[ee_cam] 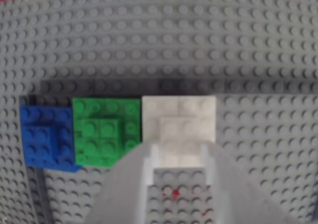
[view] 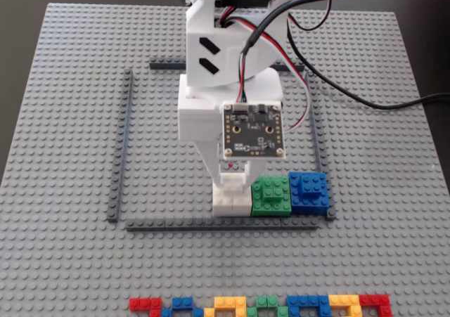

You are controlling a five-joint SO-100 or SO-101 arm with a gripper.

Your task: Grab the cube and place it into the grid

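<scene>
Studded light grey baseplate [view: 63,85] covers the whole work surface, with dark tabletop showing beyond its far edge and along its left and right sides. Directly beneath the gripper [ee_cam: 179,152] sits the cube [ee_cam: 179,117], a white block of stacked bricks with a smaller raised brick on its top. It stands inside the grid [view: 119,155], just beside that frame's strip on the side of the cube away from the arm, and appears seated on the studs.

In the wrist view the two fingers [ee_cam: 149,157] stand slightly apart on either side of the raised brick, close to or touching its flanks; whether they press on it cannot be told, so the grip is undetermined.

As a judgement, the cube is light, rigid and not fragile, but its smooth plastic faces are slippery, and the stud joints may resist lifting or let the stack separate. The raised top brick offers two flat parallel flanks and looks the natural place to take hold; a hold lower on the body would strain the joints less.

Touching the cube on the gripper's left in the wrist view is the green block [ee_cam: 105,132], and beyond it the blue block [ee_cam: 47,139]. Farther out, past the frame strip, runs the multicoloured brick row [view: 260,305].
</scene>
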